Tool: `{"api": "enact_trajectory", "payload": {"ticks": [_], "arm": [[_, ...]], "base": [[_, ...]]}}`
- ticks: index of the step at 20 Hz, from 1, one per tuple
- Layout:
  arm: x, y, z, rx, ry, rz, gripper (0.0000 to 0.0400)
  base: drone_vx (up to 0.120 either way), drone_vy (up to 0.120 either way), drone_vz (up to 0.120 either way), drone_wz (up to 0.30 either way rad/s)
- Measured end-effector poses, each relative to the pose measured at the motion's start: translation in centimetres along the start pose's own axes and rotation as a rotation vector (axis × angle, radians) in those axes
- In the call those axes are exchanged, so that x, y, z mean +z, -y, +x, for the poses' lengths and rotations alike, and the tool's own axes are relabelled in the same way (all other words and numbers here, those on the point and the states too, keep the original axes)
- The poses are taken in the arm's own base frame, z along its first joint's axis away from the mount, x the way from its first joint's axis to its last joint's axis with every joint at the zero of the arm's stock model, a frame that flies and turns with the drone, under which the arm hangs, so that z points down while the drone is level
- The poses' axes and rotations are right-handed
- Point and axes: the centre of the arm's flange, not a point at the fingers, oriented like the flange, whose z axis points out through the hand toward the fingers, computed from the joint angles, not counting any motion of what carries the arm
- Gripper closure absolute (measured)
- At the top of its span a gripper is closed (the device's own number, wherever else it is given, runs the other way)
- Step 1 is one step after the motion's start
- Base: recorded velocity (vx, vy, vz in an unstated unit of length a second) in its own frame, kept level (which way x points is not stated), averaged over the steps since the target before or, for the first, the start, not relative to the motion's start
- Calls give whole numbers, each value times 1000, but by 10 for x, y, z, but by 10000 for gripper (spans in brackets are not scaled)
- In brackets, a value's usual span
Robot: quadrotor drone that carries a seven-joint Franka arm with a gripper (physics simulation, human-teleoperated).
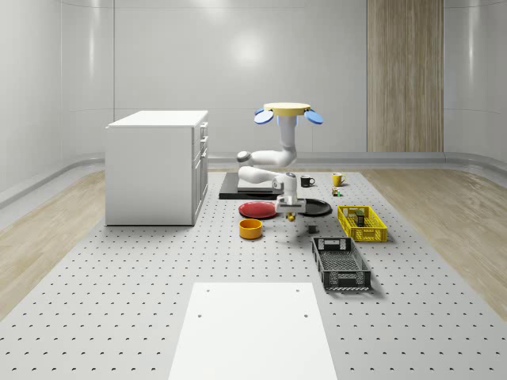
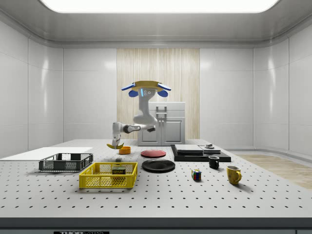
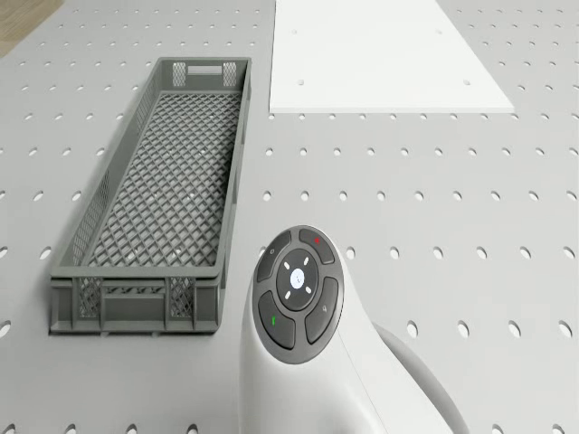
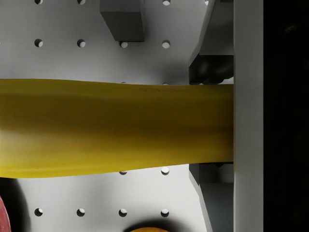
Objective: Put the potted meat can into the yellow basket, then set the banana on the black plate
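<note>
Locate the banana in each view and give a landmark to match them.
Whole-scene view: banana in the jaws below the hovering drone, right of the orange bowl.
Side view: banana just left of the orange bowl.
Wrist view: banana across the middle, gripped above the table.
Drone view: match by the grey crate beside the arm.
Landmark: orange bowl.

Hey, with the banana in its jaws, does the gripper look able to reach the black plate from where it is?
Probably yes. The gripper holds the banana in the air beside the black plate, whose top is bare, and the drone hovers above with nothing between them.
</note>
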Motion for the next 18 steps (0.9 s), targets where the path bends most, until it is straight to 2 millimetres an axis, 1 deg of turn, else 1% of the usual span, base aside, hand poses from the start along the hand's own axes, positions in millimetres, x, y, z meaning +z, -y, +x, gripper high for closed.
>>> {"api": "enact_trajectory", "payload": {"ticks": [3, 7, 8, 18], "arm": [[-4, 0, 0, -1, 0, 0, 199], [-6, 0, 0, -1, 0, 0, 199], [-6, 0, 0, -2, 0, 0, 199], [-7, 0, 0, -2, 0, 0, 199]], "base": [[-120, 120, 0, 0], [-120, 120, 120, 0], [-120, 120, 40, 0], [-120, 120, 0, 0]]}}
